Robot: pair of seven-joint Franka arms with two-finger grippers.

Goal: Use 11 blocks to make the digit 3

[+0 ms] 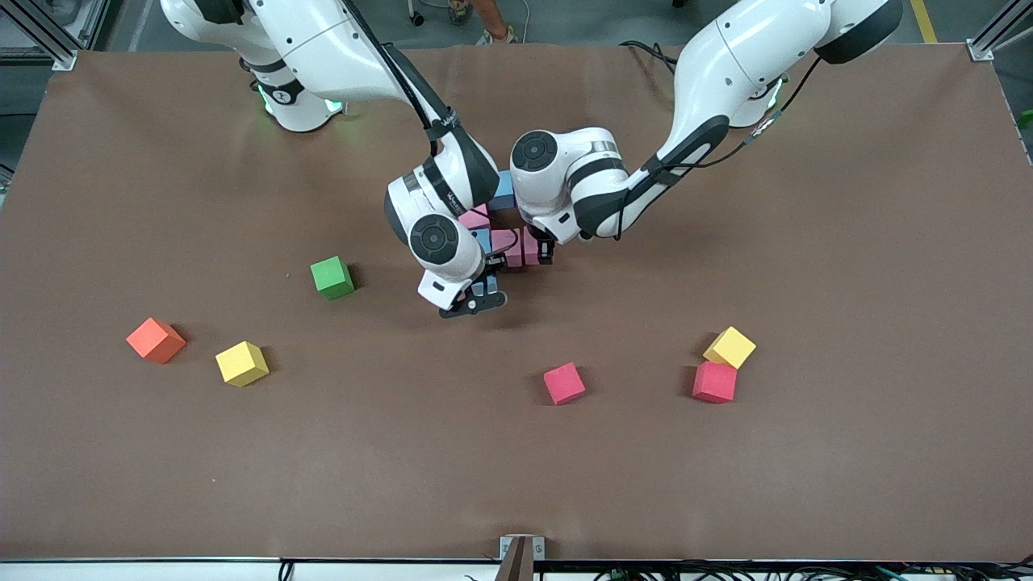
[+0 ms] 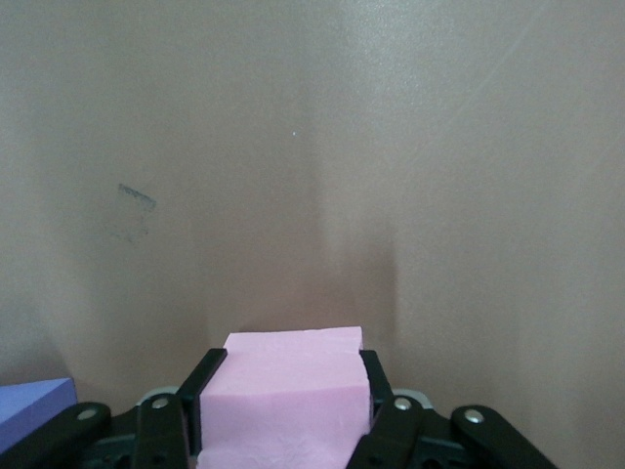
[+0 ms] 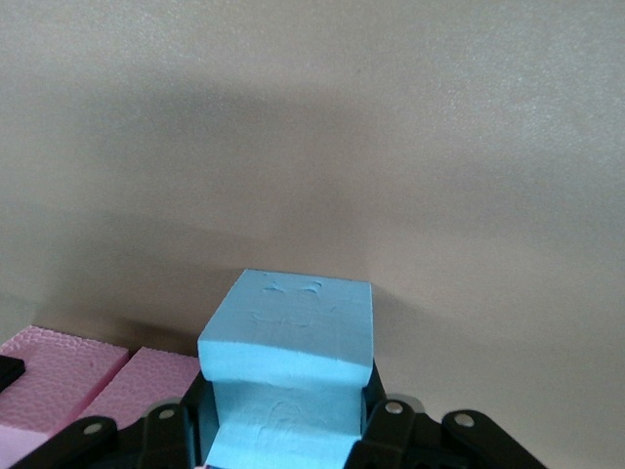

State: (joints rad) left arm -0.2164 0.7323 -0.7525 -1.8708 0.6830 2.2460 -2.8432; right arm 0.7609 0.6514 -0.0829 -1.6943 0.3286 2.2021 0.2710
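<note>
Left gripper (image 2: 283,410): closed on a pink block (image 2: 291,376), fingers pressed to its two opposite faces; in the front view it sits low at the cluster in the middle of the table (image 1: 807,484).
Right gripper (image 3: 288,415): clamped on a light blue block (image 3: 288,366), low beside two pink cubes (image 3: 93,381) seen in its wrist view.
Digit 3 (image 1: 504,230): only partly built — pink and light blue cubes packed together under the two wrists, much of it hidden by the arms, so the count cannot be told.
Loose blocks: a green block (image 1: 332,277) toward the right arm's end; a yellow block (image 1: 241,363) nearer the front camera than it; a red block (image 1: 563,382) near the middle; a second yellow block (image 1: 729,347) touching a second red block (image 1: 714,382) toward the left arm's end.
Orange cube (image 1: 155,340): beside the first yellow block, no part of the figure.
Step in hand: seating both held cubes against the cluster, by the look of it.
Doing it well: each cube should probably come flush and square to its neighbour — no gap, no twist — before the fingers part, and the fingers should lift straight up so nothing placed gets nudged.
Risk: the two wrists work very close together; one likely ought to clear before the other moves.
</note>
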